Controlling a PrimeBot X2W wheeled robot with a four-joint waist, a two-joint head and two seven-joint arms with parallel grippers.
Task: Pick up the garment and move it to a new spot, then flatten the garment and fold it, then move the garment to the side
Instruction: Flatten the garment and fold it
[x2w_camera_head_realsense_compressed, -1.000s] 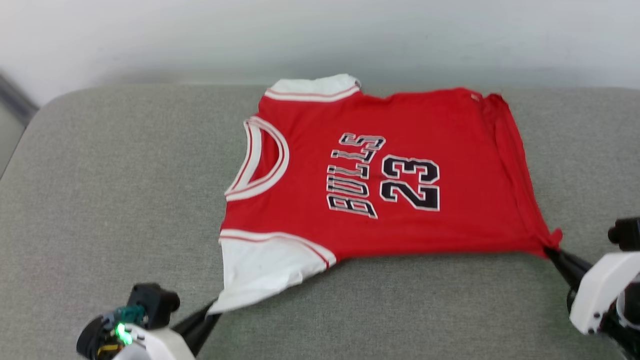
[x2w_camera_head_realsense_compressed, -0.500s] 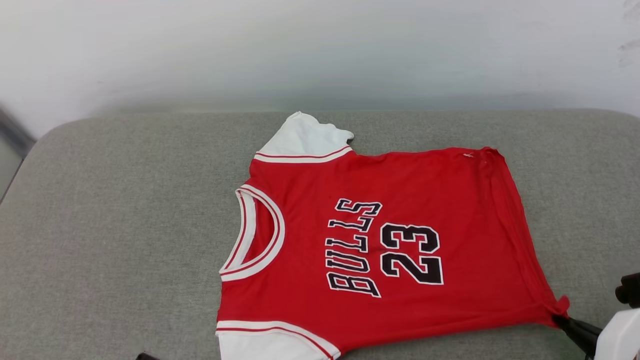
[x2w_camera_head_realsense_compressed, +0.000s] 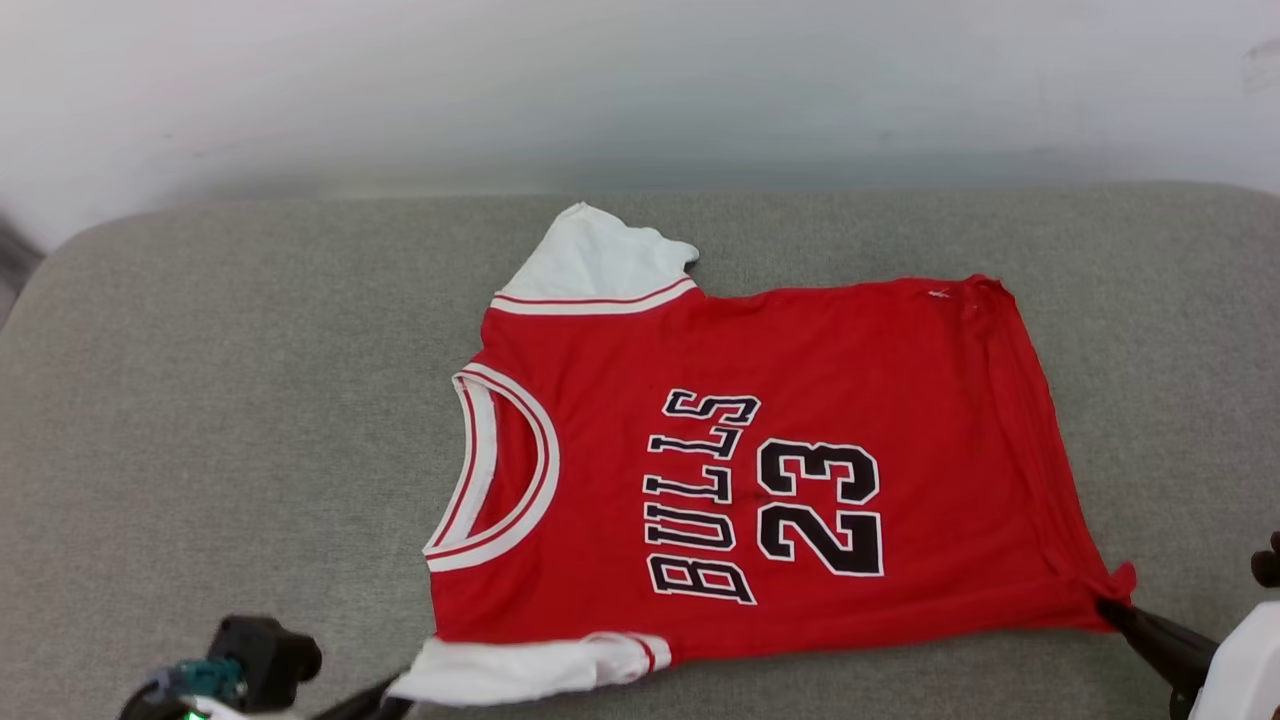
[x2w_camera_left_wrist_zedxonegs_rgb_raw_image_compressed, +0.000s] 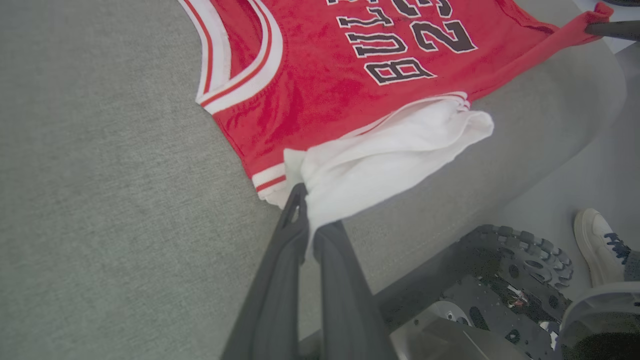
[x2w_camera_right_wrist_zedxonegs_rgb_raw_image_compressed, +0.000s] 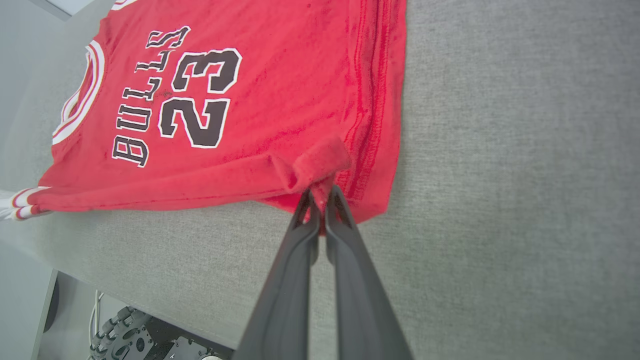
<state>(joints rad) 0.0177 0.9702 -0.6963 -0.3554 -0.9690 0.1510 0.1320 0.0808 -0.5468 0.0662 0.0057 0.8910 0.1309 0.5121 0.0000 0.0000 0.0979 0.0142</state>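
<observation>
There is one garment (x2w_camera_head_realsense_compressed: 760, 470), lying on one grey cushion (x2w_camera_head_realsense_compressed: 220, 400). It has two white sleeves, a far sleeve (x2w_camera_head_realsense_compressed: 600, 262) and a near sleeve (x2w_camera_head_realsense_compressed: 520, 672), plus one collar (x2w_camera_head_realsense_compressed: 548, 470), one word and one two-digit number. There are two grippers, the left gripper (x2w_camera_left_wrist_zedxonegs_rgb_raw_image_compressed: 310, 207) at the near left and the right gripper (x2w_camera_right_wrist_zedxonegs_rgb_raw_image_compressed: 322, 197) at the near right, each with two dark fingers (x2w_camera_right_wrist_zedxonegs_rgb_raw_image_compressed: 295, 280). Below the cushion's near edge are one white shoe (x2w_camera_left_wrist_zedxonegs_rgb_raw_image_compressed: 597, 240) and one black wheel (x2w_camera_left_wrist_zedxonegs_rgb_raw_image_compressed: 515, 255).

Bare grey cushion (x2w_camera_head_realsense_compressed: 230, 400) lies open left of the garment (x2w_camera_head_realsense_compressed: 800, 400) — the wall (x2w_camera_head_realsense_compressed: 640, 80) closes the far side.
</observation>
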